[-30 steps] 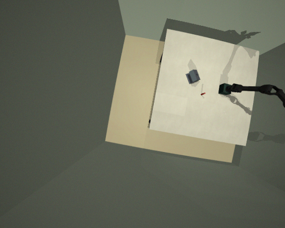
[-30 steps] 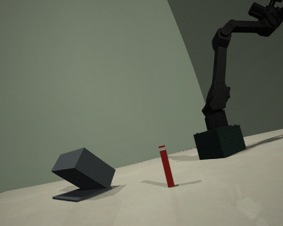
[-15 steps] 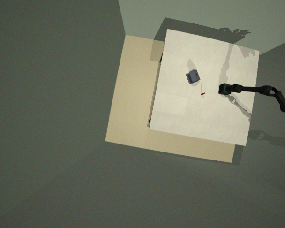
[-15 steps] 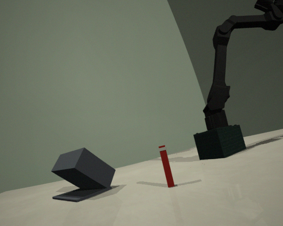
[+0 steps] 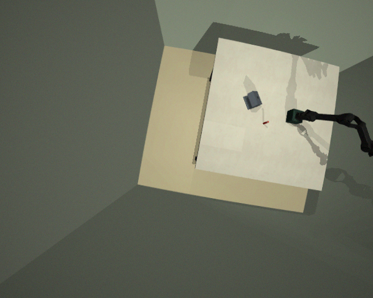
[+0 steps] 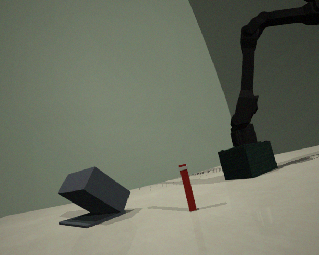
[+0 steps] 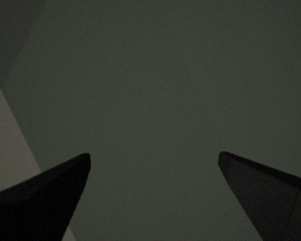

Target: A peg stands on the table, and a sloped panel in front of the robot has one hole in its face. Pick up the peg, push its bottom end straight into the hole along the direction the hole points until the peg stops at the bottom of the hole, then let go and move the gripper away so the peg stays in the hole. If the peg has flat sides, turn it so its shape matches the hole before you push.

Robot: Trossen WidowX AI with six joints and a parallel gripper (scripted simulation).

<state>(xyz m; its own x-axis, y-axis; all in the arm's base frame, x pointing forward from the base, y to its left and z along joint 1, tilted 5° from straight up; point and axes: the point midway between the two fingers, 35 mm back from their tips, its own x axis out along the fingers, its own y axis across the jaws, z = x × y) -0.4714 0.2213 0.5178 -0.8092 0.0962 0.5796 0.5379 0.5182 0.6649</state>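
A thin red peg (image 5: pixel 265 122) (image 6: pixel 189 190) with a pale band near its top stands on the table, between the panel block and the arm's base. The blue-grey block with the sloped panel (image 5: pixel 254 99) (image 6: pixel 106 188) stands on a flat foot beside it. A small dark mark shows on the block in the top view, but I cannot make out the hole's shape. My gripper (image 7: pixel 155 158) is open and empty in the wrist view, with only wall and a pale surface beyond it. It is far from the peg and the block, beyond the table's edge.
The pale table (image 5: pixel 276 157) (image 6: pixel 159 235) carries the arm's dark green base (image 5: pixel 293 116) (image 6: pixel 247 161). The black arm (image 5: pixel 324 117) (image 6: pixel 248 65) rises from the base and reaches away from the block. A tan floor area (image 5: pixel 170 128) shows below the table.
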